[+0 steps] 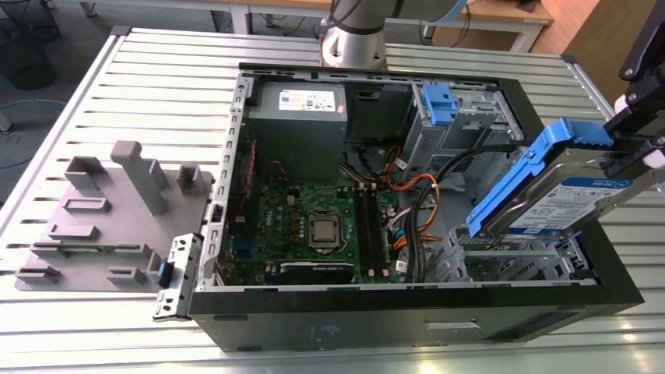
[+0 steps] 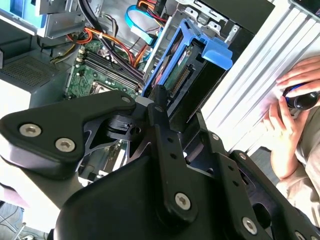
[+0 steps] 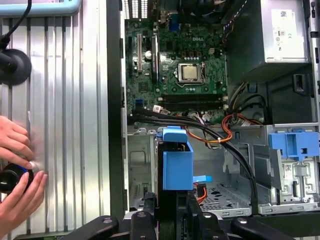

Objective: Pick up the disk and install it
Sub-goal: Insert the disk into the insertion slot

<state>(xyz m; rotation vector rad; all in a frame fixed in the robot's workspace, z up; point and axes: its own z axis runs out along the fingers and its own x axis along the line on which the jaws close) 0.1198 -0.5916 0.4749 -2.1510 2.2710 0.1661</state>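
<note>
The disk [image 1: 561, 199], silver with a blue-and-white label and blue side rails, hangs tilted over the exterior view's right end of the open computer case [image 1: 416, 312]. It is just above the metal drive cage [image 1: 509, 261]. My gripper [image 1: 628, 152] is shut on the disk's upper end. In both wrist views the black fingers [image 3: 150, 220] clamp the disk [image 3: 177, 162] from either side, and its blue rail and connector edge [image 2: 182, 75] point down toward the cage [image 3: 140, 170].
Orange, black and blue cables [image 1: 416, 202] run beside the cage. The motherboard [image 1: 311, 226] and grey power-supply box [image 1: 301, 117] fill the case. A grey holder block [image 1: 104, 210] stands on the slatted table at the exterior view's left. A person's hands [image 3: 15, 175] rest beside the case.
</note>
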